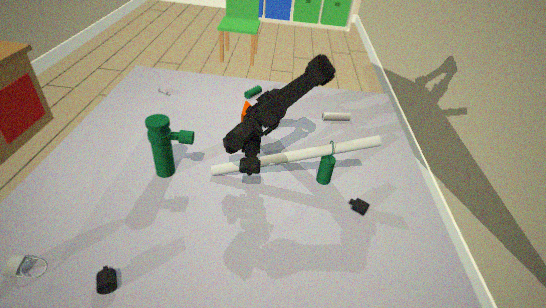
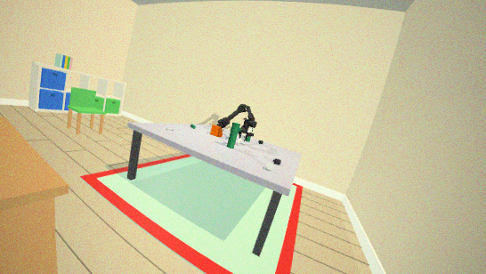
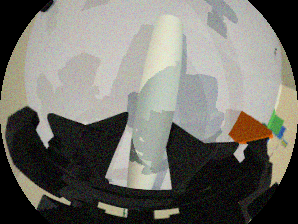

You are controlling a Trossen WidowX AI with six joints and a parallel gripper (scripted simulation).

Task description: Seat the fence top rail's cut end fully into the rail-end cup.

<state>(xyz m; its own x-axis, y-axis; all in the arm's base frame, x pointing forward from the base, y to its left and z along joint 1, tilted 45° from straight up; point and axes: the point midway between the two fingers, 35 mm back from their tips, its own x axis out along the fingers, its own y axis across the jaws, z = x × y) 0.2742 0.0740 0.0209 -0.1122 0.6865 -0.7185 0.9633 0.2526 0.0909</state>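
Observation:
The big green post (image 1: 163,157) (image 2: 233,135) stands upright. Its green rail-end cup (image 1: 186,137) hangs on the band just under the post cap and faces the rail. The white rail (image 1: 305,153) (image 3: 162,55) passes through the loop cap (image 1: 332,147) on the short green post (image 1: 325,172). Its near end stops short of the cup and looks lower. My gripper (image 1: 250,169) (image 3: 146,118) is around the rail near that end, one finger on each side. It is partly open: a gap shows beside the left finger in the wrist view, and the right finger is at the rail's edge.
An orange block (image 2: 216,130) (image 3: 248,128) is behind the arm. A green cylinder (image 1: 253,92) and a short white tube (image 1: 337,116) lie at the back. Black fittings (image 1: 359,206) (image 1: 106,281) and a white piece with a wire ring (image 1: 16,265) are in front.

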